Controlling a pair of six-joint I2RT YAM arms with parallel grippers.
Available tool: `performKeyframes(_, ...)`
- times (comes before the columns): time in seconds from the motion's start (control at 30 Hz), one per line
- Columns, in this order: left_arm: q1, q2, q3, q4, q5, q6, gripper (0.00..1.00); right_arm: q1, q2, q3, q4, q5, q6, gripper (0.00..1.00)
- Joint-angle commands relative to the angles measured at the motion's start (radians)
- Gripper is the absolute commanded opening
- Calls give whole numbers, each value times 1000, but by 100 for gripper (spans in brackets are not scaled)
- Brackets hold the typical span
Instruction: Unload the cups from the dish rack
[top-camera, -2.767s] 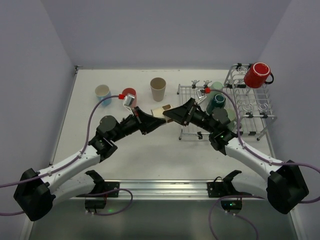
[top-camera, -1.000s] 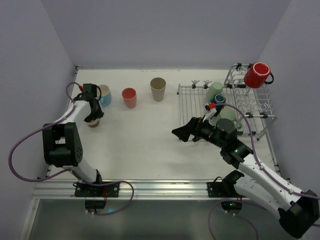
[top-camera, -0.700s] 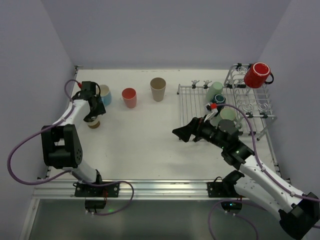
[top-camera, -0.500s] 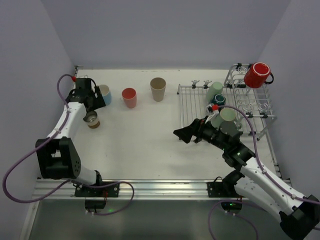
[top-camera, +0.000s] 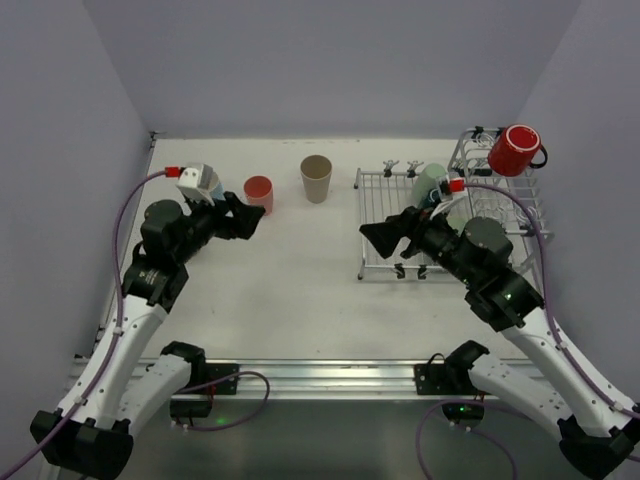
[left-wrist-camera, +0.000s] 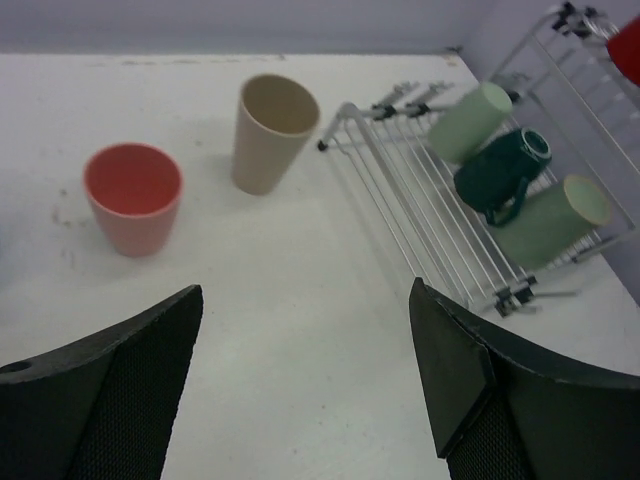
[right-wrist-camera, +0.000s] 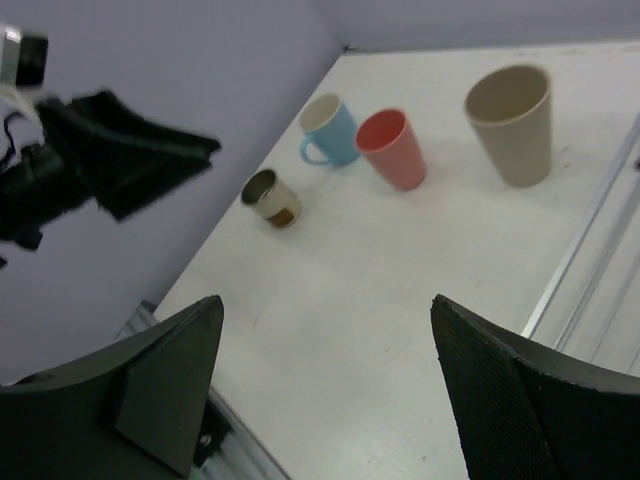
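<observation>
Left gripper (top-camera: 248, 216), right gripper (top-camera: 380, 238) both wide, empty. Risk: reach clips dark teal mug (left-wrist-camera: 500, 180) (lying sideways), knocking it off dish rack (left-wrist-camera: 415, 215).

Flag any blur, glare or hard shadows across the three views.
Top external: even light, faint shadows, no glare. Left wrist: pink cup blurred, claw fingers dark and sharp. Right wrist: the left arm at the frame edge is blurred.

Overhead, the right arm (top-camera: 480, 255) covers the dark teal mug (left-wrist-camera: 500, 180) and one green tumbler (left-wrist-camera: 550, 222) on the dish rack (top-camera: 380, 215). The left arm (top-camera: 165, 240) hides the small brown cup (right-wrist-camera: 272, 198) and most of the blue mug (right-wrist-camera: 330, 130). Left wrist view clips the red mug (left-wrist-camera: 627, 45) at the corner.
</observation>
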Motion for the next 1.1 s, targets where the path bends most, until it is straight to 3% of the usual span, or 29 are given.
performKeyframes(0.0, -49, -61, -121, 91, 214, -19, 87, 1, 21, 159, -162, 279, -130, 88)
performKeyframes(0.07, -55, -114, -158, 92, 259, 1, 88, -10, 49, 229, -216, 416, -169, 92)
performKeyframes(0.1, -57, -126, -164, 85, 308, 15, 89, -18, 84, 299, -261, 482, -184, 99)
performKeyframes(0.17, -57, -161, -173, 68, 355, 50, 90, -68, 122, 361, -293, 664, -210, 99)
performKeyframes(0.37, -75, -264, -255, 63, 400, 65, 94, -352, 238, 493, -304, 748, -235, 99)
performKeyframes(0.47, -140, -266, -233, 27, 360, 99, 95, -407, 311, 583, -302, 842, -290, 99)
performKeyframes(0.8, -390, -266, -209, -40, 247, 139, 100, -596, 524, 724, -359, 825, -292, 99)
performKeyframes(1.07, -457, -272, -203, -50, 224, 150, 100, -682, 621, 783, -401, 693, -263, 99)
